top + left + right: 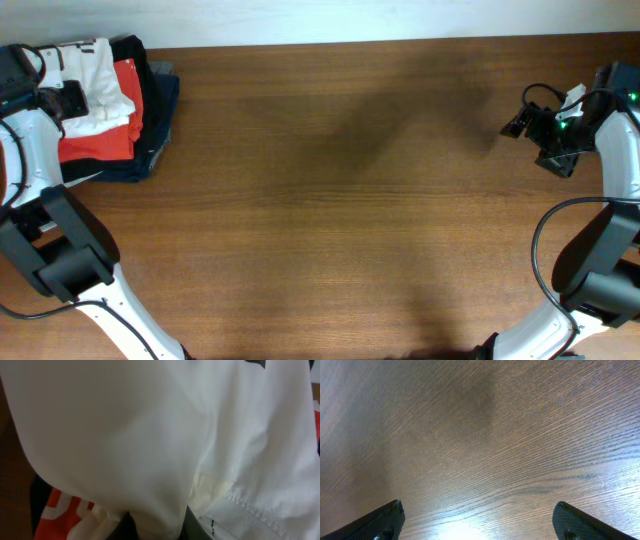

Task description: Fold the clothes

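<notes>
**Q:** Location of the white T-shirt [100, 75]?

**A:** Far-left corner of the table [350, 200], bunched on top of the red shirt [95, 145]. No clear long axis.

**Q:** Nearer arm?

**A:** Left. The left pincer [68, 98] is against the shirt's left edge. Its jaws are pinching the shirt. The right pincer [477, 506] has its jaws wide apart at the far right, well away from the shirt.

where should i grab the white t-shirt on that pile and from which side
Pinch the white T-shirt at its stitched hem, coming from above with the left claw, which sits right at it. It lies bunched on top of the red shirt and navy garments, so a shallow pinch on a loose edge would likely lift it alone.
</notes>
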`<act>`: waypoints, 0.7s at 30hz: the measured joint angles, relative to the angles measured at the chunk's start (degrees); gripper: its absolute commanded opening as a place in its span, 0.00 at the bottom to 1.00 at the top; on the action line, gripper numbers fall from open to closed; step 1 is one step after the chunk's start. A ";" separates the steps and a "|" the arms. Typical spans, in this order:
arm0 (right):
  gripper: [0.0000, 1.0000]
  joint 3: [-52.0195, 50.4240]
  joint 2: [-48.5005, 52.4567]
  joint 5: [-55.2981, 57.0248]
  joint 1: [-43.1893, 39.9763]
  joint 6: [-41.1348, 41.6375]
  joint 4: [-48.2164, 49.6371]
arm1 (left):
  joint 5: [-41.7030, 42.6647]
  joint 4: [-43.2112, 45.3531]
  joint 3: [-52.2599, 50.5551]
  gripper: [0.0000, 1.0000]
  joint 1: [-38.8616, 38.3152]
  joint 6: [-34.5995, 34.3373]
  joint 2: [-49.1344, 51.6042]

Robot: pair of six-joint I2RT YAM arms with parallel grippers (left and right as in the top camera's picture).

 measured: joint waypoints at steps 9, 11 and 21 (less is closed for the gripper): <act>0.98 0.00 0.00 0.00 0.00 0.04 0.00 | -5.77 -1.05 8.02 0.01 0.39 -9.16 -8.94; 0.98 0.00 0.00 0.00 0.00 0.04 0.04 | -2.23 -7.28 9.57 0.01 0.39 -11.43 -13.97; 0.98 0.00 0.00 0.00 0.00 0.02 0.00 | 3.39 -16.17 6.43 0.01 4.26 -16.52 6.16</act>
